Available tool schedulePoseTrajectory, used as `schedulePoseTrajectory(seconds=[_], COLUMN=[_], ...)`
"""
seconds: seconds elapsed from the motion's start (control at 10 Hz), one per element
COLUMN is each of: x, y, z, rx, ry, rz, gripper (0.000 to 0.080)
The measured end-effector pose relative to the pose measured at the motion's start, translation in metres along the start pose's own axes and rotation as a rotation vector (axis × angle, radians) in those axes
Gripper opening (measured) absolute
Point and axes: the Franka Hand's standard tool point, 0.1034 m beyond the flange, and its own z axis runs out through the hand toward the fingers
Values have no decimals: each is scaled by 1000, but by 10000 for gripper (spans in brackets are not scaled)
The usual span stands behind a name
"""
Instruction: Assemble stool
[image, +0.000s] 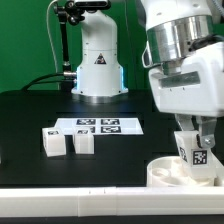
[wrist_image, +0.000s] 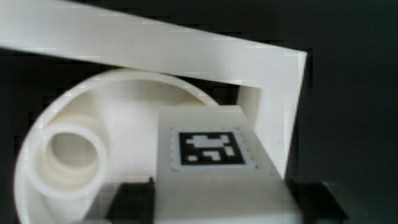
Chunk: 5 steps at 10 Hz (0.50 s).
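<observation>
You see the big black table (image: 30, 110). The round white seat (image: 165, 176) lies on it. The marker board (image: 100, 126) lies flat, away from the seat toward the exterior view's left. Your gripper (image: 197, 140) hangs right over the seat, fingers squeezed tight on one upright leg (image: 198, 153). A loose leg (image: 53, 141) and a second loose leg (image: 83, 142) stand well apart from the seat.

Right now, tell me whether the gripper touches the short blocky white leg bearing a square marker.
Touching. The wrist view shows the gripper with fingers pressed against both sides of the leg, no gap.
</observation>
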Motion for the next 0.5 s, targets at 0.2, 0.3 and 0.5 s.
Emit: schedulePoseTrajectory(seconds=[0.2, 0.3, 0.5], x=[-3, -4, -4], y=[1, 2, 2], z=[1, 1, 2], rx=[3, 3, 2], ry=[-19, -22, -22], rz=[171, 207, 198], gripper=[353, 353, 349])
